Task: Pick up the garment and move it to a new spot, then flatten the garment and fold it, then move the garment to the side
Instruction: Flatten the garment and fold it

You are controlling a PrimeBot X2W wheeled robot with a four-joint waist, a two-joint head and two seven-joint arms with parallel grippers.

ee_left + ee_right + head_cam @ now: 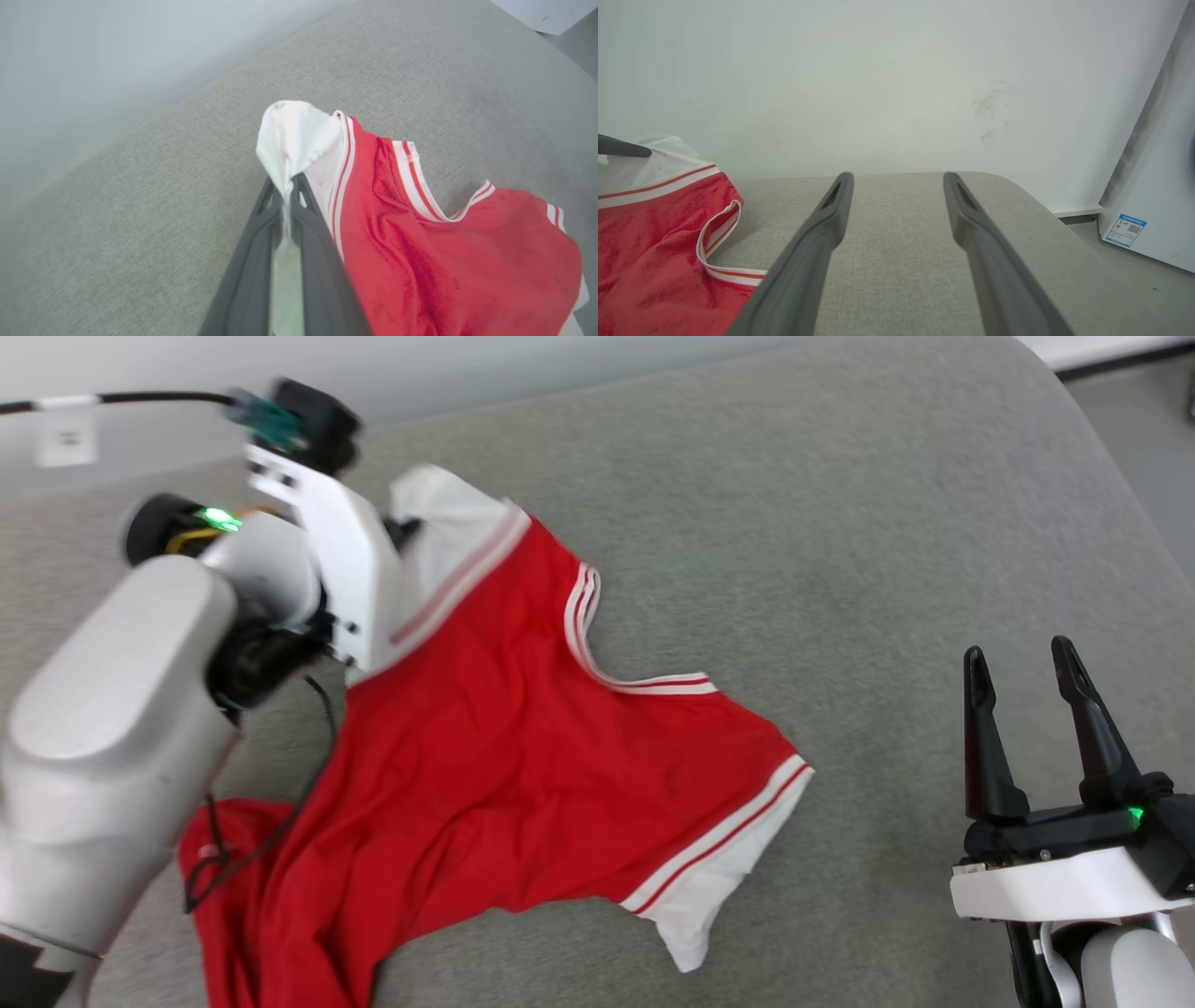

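Left claw point(290, 183) clenched on white sleeve of jersey point(523, 747), 11 o'clock; rest rumpled on grey cushion point(840, 523). Right claw point(1018, 650) released, idle, 4 o'clock. Likely mid-relocation; flattening, folding, side move remain.

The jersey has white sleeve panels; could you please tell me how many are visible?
2. One white sleeve panel is pinched in the left gripper, far side; the other panel lies on the grey cushion nearer the open right gripper.

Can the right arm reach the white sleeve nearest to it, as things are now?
Probably yes: the right tool is open, and only bare grey surface lies between it and that sleeve of the jersey.
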